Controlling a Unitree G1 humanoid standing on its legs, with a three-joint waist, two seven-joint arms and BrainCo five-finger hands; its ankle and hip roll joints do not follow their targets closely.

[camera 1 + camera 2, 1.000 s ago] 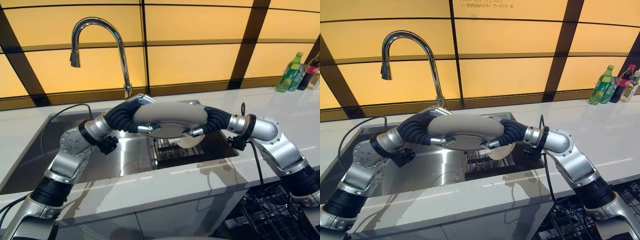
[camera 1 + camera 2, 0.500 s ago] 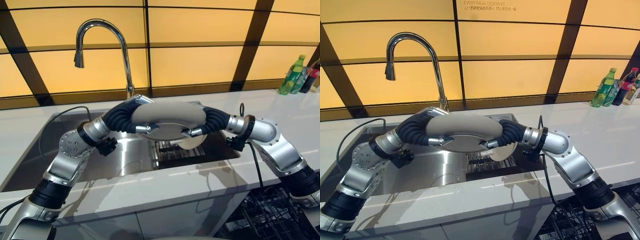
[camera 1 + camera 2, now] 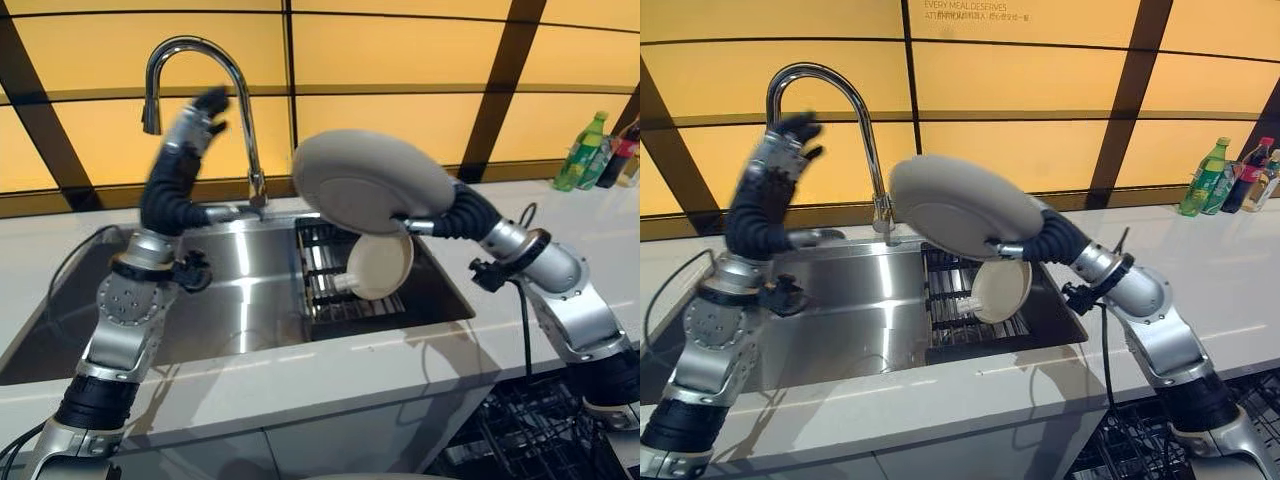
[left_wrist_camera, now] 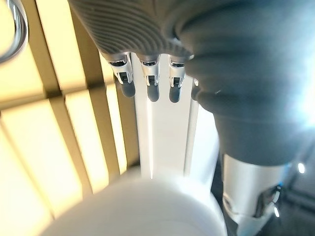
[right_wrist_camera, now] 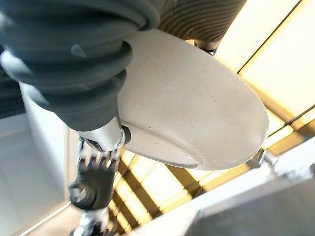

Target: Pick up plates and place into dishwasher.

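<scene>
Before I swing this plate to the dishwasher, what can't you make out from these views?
- Right hand grip: the plate covers its fingers in both eye views.
- Dishwasher rack: cut off by the eye views' lower edge.
- Left hand: motion-blurred.
- Second plate: base hidden among the sink rack's wires.

- White counter [image 3: 560, 215]: runs across the middle of the frame, wrapping the sink.
- Steel sink [image 3: 240, 300]: set into the counter, centre left.
- Curved tap [image 3: 235, 100]: stands behind the sink.
- Bottles [image 3: 598, 148]: grouped on the counter, far right.
</scene>
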